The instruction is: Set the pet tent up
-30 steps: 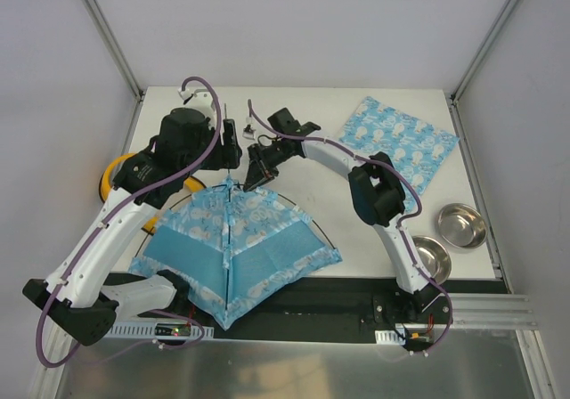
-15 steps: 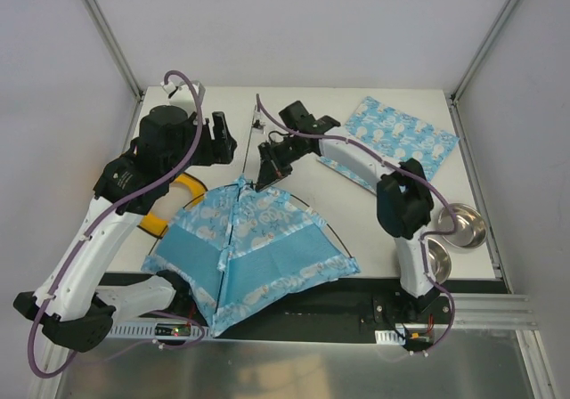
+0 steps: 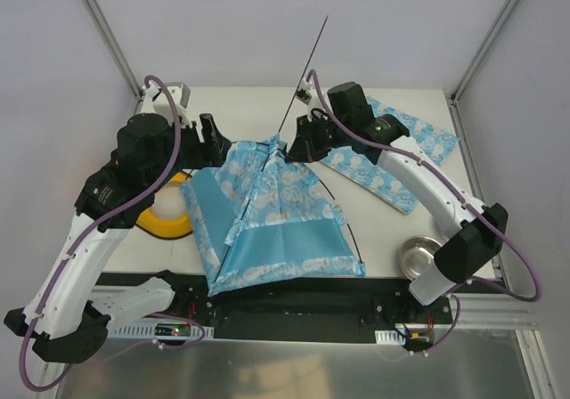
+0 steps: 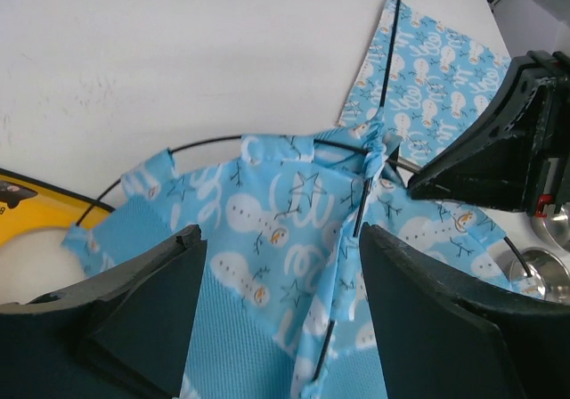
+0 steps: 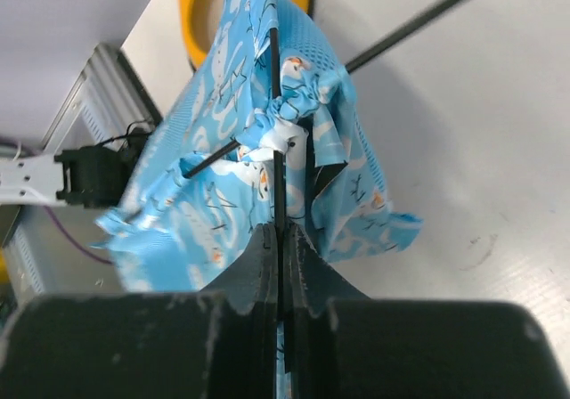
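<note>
The pet tent of light blue snowman-print fabric stands tilted at mid-table, its peak raised toward the back. My right gripper is shut on a thin black pole right at the gathered peak. One pole's free end sticks up and back, above the table. My left gripper hangs open just left of the peak. In the left wrist view its fingers straddle the tent fabric and a pole without touching them. The right gripper shows dark at the right there.
A flat blue printed mat lies at the back right, partly under the right arm. A steel bowl sits at the front right. The yellow double bowl lies left of the tent, partly covered by it.
The right gripper has shut on the pole and pulled the tent's peak up, back and right. The tent has tipped and a pole end now points upward. The left gripper has drawn back left.
</note>
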Controlling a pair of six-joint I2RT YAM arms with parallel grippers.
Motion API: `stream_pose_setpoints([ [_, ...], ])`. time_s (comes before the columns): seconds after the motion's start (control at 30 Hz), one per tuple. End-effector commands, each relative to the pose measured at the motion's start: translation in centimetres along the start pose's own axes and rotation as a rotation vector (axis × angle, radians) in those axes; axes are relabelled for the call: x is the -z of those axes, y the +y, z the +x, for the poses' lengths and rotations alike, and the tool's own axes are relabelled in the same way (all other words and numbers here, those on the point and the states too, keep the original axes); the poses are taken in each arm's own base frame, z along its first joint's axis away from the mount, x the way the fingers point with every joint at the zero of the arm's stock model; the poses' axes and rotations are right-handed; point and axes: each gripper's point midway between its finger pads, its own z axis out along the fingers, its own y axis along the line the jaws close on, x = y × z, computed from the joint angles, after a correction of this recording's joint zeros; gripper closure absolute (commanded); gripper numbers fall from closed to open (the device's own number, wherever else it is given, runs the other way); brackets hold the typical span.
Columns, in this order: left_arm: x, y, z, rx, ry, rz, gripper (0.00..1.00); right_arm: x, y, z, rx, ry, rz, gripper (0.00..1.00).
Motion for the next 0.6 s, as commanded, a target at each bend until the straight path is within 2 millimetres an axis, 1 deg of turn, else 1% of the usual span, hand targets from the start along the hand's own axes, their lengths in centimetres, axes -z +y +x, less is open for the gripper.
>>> stream_pose_setpoints([
  [0.0, 0.6, -0.1, 0.2, 0.031, -0.005, 0.013, 0.29, 2.5, -1.4, -3.3, -0.052, -0.190, 0.163, 1.00],
  [0.07, 0.4, 0.0, 0.4, 0.036, 0.000, 0.006, 0.28, 3.3, -1.5, -4.0, -0.074, -0.244, 0.198, 1.00],
  [0.2, 0.1, 0.0, 0.7, 0.049, 0.012, 0.000, 0.28, 4.7, -3.2, -5.4, -0.177, -0.381, 0.311, 1.00],
  [0.33, -0.3, -0.1, 1.1, 0.055, 0.028, 0.002, 0.28, 5.5, -3.9, -6.0, -0.251, -0.467, 0.359, 1.00],
  [0.47, -0.5, -0.1, 1.5, 0.056, 0.042, 0.003, 0.28, 7.2, -6.0, -6.1, -0.306, -0.574, 0.491, 1.00],
  [0.57, -0.8, -0.2, 1.8, 0.058, 0.054, 0.005, 0.28, 8.7, -8.2, -6.1, -0.419, -0.693, 0.600, 1.00],
])
